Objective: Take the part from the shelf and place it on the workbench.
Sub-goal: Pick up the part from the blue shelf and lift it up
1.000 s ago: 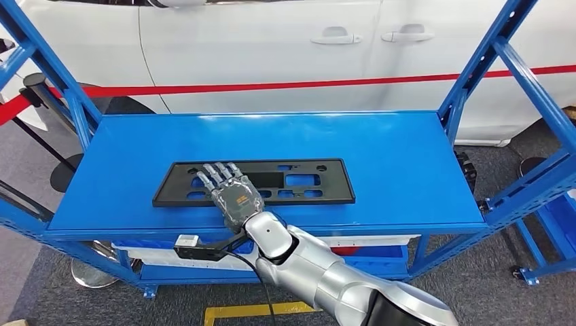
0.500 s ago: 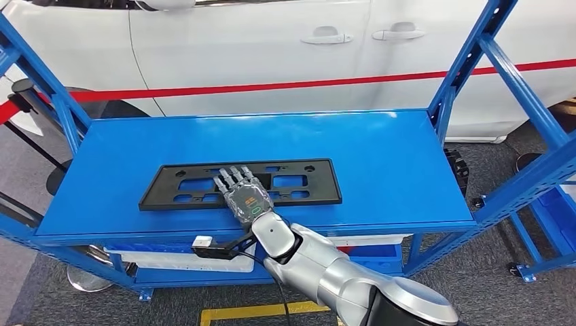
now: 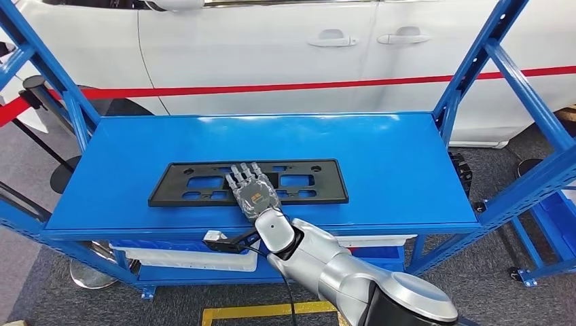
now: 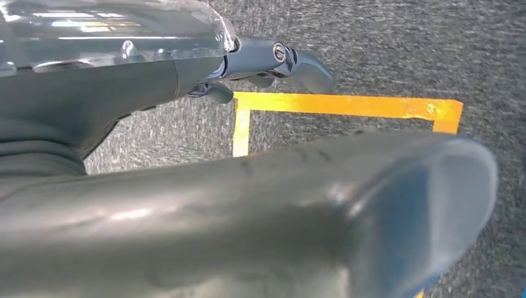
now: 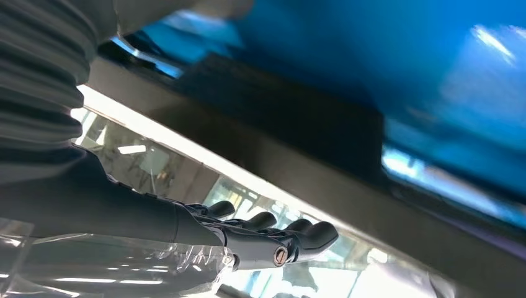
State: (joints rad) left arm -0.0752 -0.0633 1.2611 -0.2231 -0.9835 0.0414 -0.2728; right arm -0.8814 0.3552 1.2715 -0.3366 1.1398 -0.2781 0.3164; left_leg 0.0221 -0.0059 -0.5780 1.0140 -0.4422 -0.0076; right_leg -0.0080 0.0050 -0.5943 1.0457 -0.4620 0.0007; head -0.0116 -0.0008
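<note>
Resting palm-down at the centre of the head view, the right hand [image 3: 253, 194] lies on top of the part [image 3: 248, 183], its fingers stretched forward and lying flat over the middle of it. Nothing is clasped; the hand presses on the part rather than gripping it, and the right wrist view shows the fingers [image 5: 291, 237] extended side by side above the dark plate. Behind the hand the silver right arm [image 3: 339, 272] runs down to the lower right of the frame. The part is a long, flat black frame with rectangular cut-outs, lying lengthwise near the front edge of the blue shelf [image 3: 380, 156], left of the shelf's middle. Blue uprights [image 3: 475, 68] rise at both ends of the shelf. Across the top of the frame stands a white car [image 3: 272, 47], with a red tape line [image 3: 272, 87] running in front of it. In the left wrist view the left hand [image 4: 260, 62] hangs over grey carpet [image 4: 403, 49] marked with yellow tape [image 4: 347, 105]; its fingers curl loosely with nothing in them.
</note>
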